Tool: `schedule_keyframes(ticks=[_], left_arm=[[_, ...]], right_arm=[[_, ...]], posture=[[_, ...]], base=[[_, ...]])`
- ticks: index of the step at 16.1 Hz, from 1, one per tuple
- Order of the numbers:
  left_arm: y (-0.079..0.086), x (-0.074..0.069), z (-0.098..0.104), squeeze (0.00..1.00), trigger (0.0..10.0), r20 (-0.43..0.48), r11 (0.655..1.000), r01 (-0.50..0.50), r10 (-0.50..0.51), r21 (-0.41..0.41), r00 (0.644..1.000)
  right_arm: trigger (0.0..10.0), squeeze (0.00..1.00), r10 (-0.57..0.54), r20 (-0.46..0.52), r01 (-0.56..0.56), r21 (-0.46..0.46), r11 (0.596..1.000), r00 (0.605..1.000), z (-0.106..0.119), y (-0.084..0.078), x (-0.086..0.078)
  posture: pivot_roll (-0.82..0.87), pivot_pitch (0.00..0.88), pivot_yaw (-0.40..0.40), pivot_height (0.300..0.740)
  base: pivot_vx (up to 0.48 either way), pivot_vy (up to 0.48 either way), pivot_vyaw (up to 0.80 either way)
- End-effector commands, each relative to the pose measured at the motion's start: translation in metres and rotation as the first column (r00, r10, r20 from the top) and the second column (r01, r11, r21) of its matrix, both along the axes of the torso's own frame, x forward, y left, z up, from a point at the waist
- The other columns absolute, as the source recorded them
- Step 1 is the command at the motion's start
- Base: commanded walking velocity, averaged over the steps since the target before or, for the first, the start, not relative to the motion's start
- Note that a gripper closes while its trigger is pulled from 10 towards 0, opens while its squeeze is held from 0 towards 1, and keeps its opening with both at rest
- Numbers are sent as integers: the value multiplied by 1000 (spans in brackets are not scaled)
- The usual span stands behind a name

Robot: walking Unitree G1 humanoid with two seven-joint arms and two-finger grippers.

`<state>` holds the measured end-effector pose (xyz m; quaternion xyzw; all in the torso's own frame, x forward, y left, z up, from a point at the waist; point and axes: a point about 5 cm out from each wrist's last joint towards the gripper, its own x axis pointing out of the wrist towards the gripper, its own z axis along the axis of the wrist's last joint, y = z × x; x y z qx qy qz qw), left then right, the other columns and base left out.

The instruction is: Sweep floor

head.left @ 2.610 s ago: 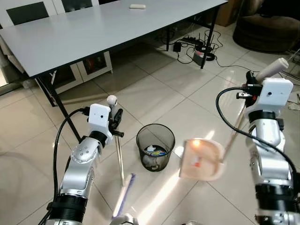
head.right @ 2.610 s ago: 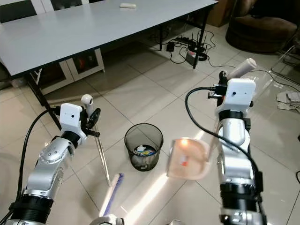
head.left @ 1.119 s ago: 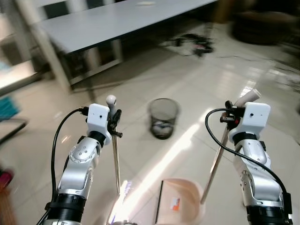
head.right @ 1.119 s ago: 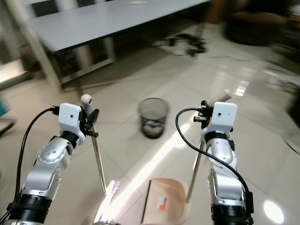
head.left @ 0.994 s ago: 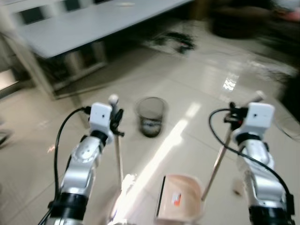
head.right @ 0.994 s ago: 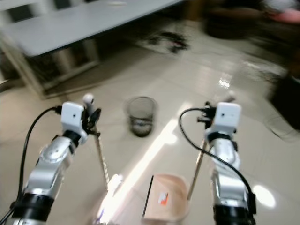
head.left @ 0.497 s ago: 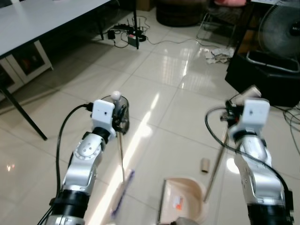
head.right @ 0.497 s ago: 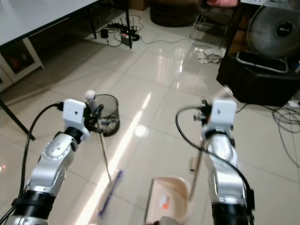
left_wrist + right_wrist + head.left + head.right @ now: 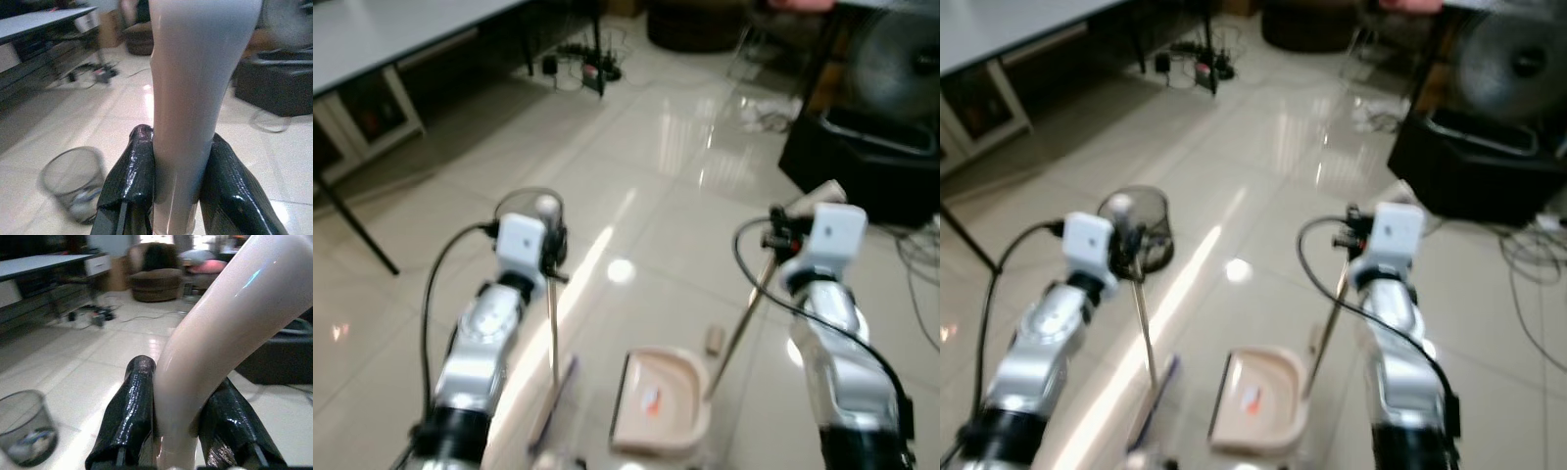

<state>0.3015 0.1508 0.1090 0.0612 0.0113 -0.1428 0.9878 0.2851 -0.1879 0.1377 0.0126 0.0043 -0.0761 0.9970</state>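
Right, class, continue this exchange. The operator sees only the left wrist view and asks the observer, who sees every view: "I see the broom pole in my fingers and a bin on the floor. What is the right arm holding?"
Observer: The right gripper is shut on the dustpan's long handle.
Operator: Where is the pan itself?
Observer: The dustpan sits low between the two arms, with a small orange-and-white label stuck inside.
Operator: Any litter on the floor?
Observer: A small cardboard tube lies on the tiles just beyond the pan, beside the handle.
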Motion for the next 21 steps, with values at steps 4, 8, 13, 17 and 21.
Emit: schedule_keyframes(ticks=[4, 8, 13, 17, 21], left_arm=[[-5, 10, 12, 0, 10000, 23, 998, 53, -52, -26, 998], [-7, 10, 10, 0, 10000, 24, 998, 61, -60, -23, 998], [-8, 12, 13, 0, 10000, 40, 998, 47, -45, -30, 998], [-6, 15, 25, 0, 10000, 104, 999, 16, -11, -51, 995], [-7, 14, 28, 0, 10000, 117, 997, 10, -1, -70, 993]], right_arm=[[10000, 0, -63, 25, 63, 8, 998, 998, 8, -4, -7], [10000, 0, -73, 20, 73, 13, 997, 997, 9, -5, -10], [10000, 0, -47, 47, 49, -30, 998, 998, 16, -6, -4], [10000, 0, -7, 116, 14, -61, 998, 993, 27, -4, -1], [10000, 0, 3, 131, 11, -105, 994, 991, 31, -6, -1]], posture=[[-23, 57, 51, 740], [-31, 52, 48, 740], [-27, 48, 44, 740], [-24, 55, 44, 740], [-26, 60, 50, 740]], base=[[0, -201, -800], [0, 312, -800], [0, 173, -160], [0, 0, 0], [293, 0, 0]])
